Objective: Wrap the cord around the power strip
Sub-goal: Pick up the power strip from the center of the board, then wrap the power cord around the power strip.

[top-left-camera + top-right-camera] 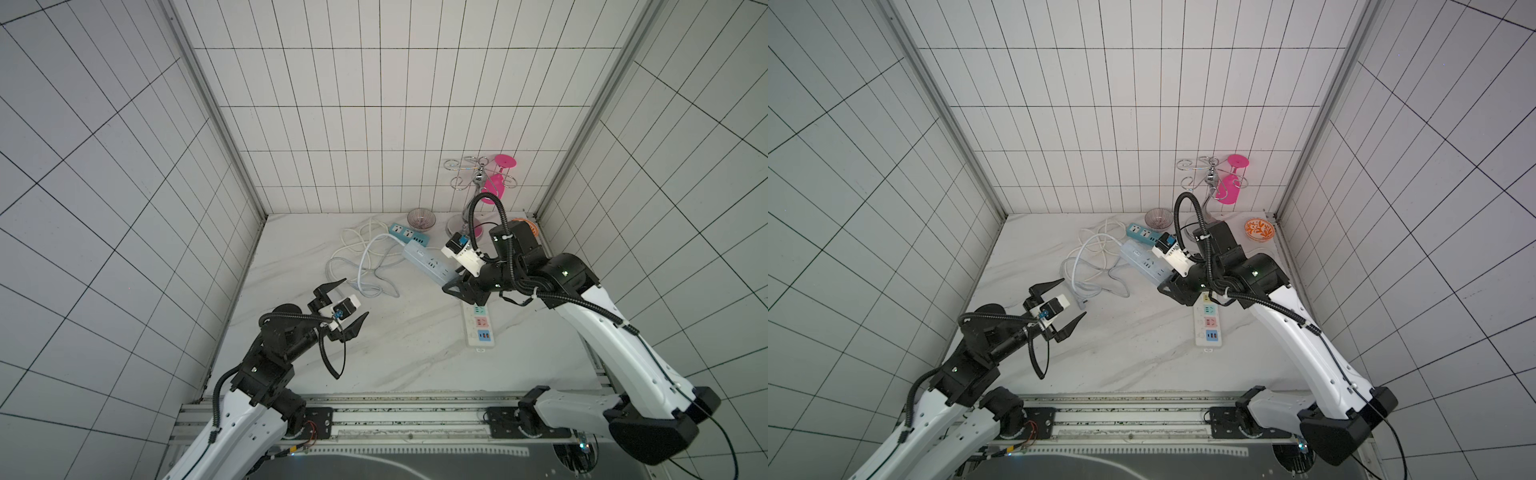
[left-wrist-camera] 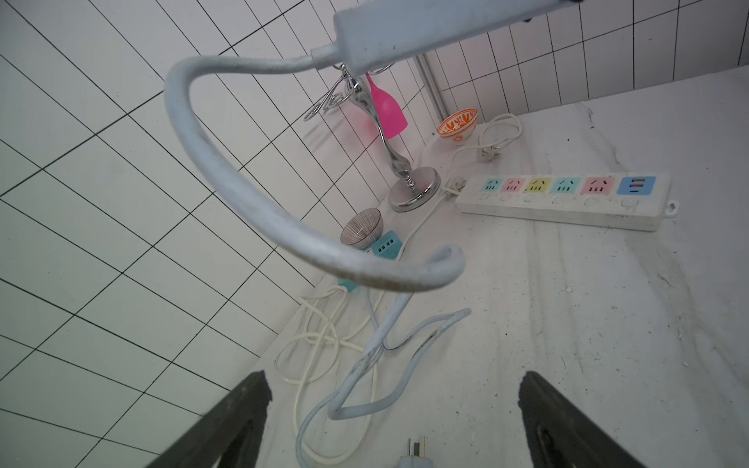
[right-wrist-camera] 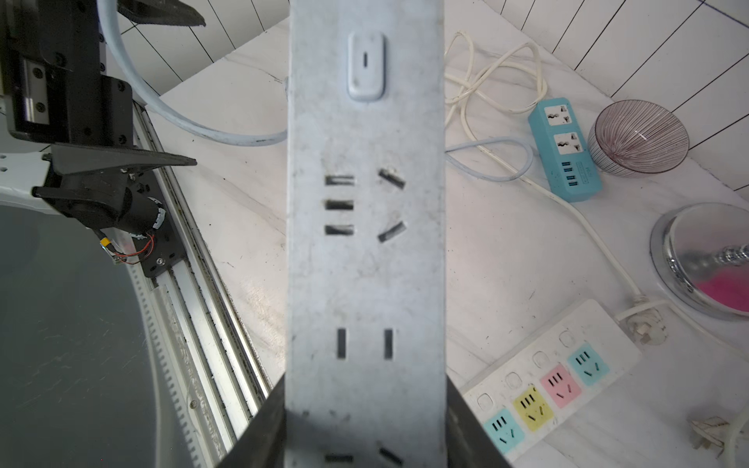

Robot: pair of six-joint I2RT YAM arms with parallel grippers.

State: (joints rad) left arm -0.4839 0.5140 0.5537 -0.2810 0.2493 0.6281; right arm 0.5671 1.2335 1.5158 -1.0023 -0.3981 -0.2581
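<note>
White tiles with dark grout walled a marble-patterned tabletop (image 1: 395, 357). The power strip (image 1: 428, 262), a matt pale grey-blue bar, was off the surface and tilted, its near end clamped in the right gripper (image 1: 452, 286). The cord (image 1: 368, 266), thick and smooth, arched from its far end down into loose loops on the table beside thinner white cords (image 3: 583, 223). The left gripper (image 1: 356, 296) hung wide open near those loops, holding nothing.

The right wrist view gave the strip's scuffed, speckled face close up, with its rounded switch (image 3: 365, 65) and slot sockets; the left wrist view gave its plain underside, and the plug (image 2: 415, 456) lying on the table, seen between two black fingers (image 2: 227, 425).

Farther back stood a teal strip (image 1: 409, 237), a ribbed glass bowl (image 1: 420, 219) and a chrome stand (image 2: 414, 189) with a pink goblet (image 2: 387, 111). A long white strip (image 1: 480, 328) with pastel sockets lay nearer. The teal strip's print was too small to read.
</note>
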